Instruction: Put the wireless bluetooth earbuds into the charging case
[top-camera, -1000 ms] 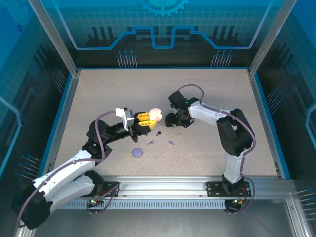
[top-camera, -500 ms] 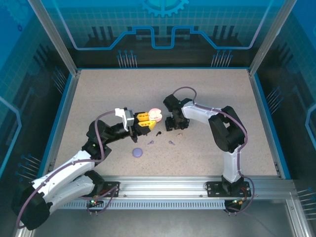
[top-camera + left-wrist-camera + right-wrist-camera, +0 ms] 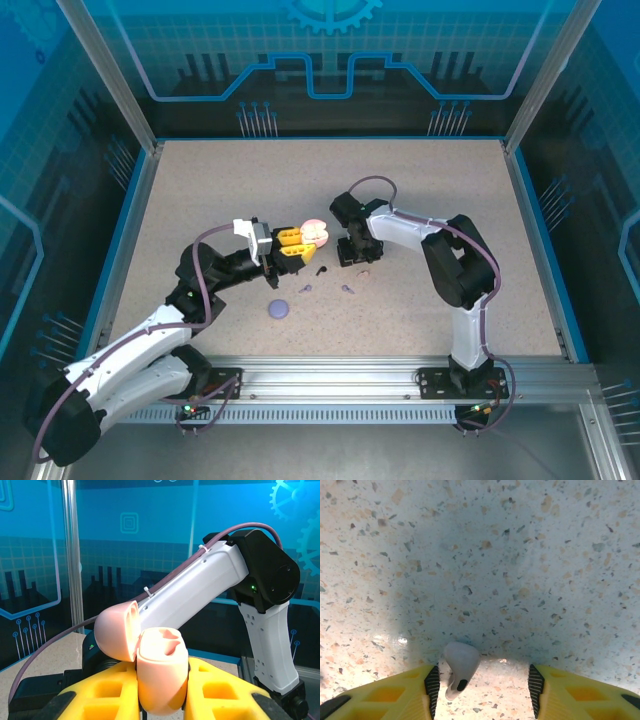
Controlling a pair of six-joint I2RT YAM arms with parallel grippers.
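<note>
One pale earbud (image 3: 460, 667) lies on the worktop (image 3: 495, 580) between the spread fingers of the right tool (image 3: 482, 685), its long axis along them with the stem toward the wrist, while the left tool (image 3: 161, 700) pinches an open pink case (image 3: 157, 665).

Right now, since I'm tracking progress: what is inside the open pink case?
Two moulded wells in the pink case, which the left hand holds, look empty. Their bottoms are hidden by the rim.
</note>
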